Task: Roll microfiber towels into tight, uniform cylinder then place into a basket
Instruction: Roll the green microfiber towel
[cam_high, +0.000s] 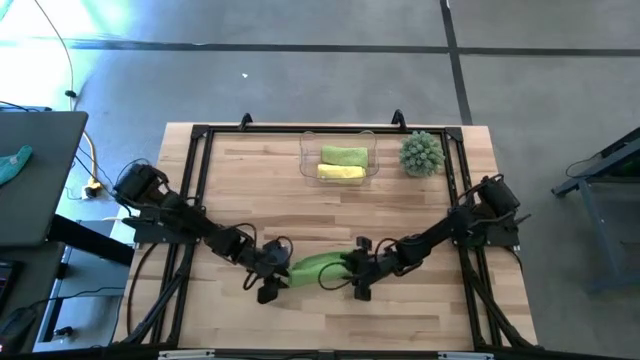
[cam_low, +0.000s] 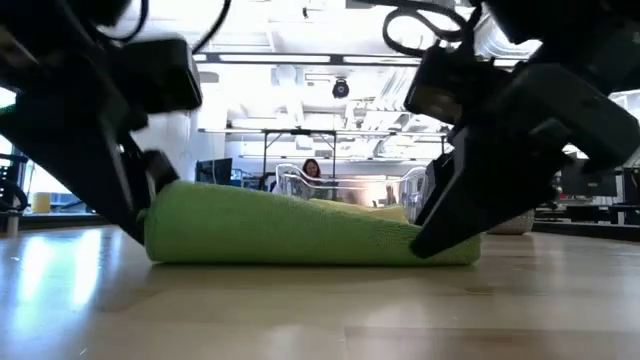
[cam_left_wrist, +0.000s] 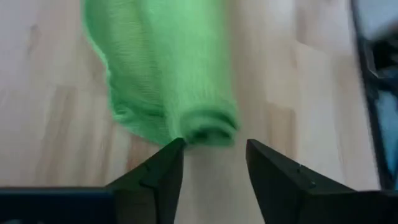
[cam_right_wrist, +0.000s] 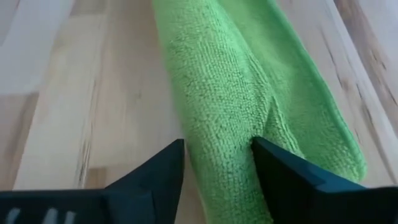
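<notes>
Two towels are already rolled up and sit in the basket (cam_high: 308, 160) near the back edge of the table (cam_high: 240, 190). One is a green roll (cam_high: 344, 155) and the other is a yellow roll (cam_high: 340, 172), side by side. They fill only the front part of the clear tub, so some room is left behind them for one more.

One more green towel (cam_high: 318, 264) lies near the front edge of the table, about in the middle. It is rolled into a long log, but a loose flap sticks out along one side, so the roll is not quite tight.

Both arms reach in low from the two sides, so each can work one end of the log. The left gripper (cam_left_wrist: 214, 158) is at the left end. Its fingers are apart and the rolled end sits just in front of the gap, not squeezed. The right gripper (cam_right_wrist: 217, 158) is at the right end. Its fingers are apart too, with the towel running between them, and I cannot tell if they press on it.

I think the rolling is nearly done, and the next job is to lift the log and carry it to the basket.

A spiky green plant (cam_high: 421, 153) stands just beside the basket, by the back right corner.
</notes>
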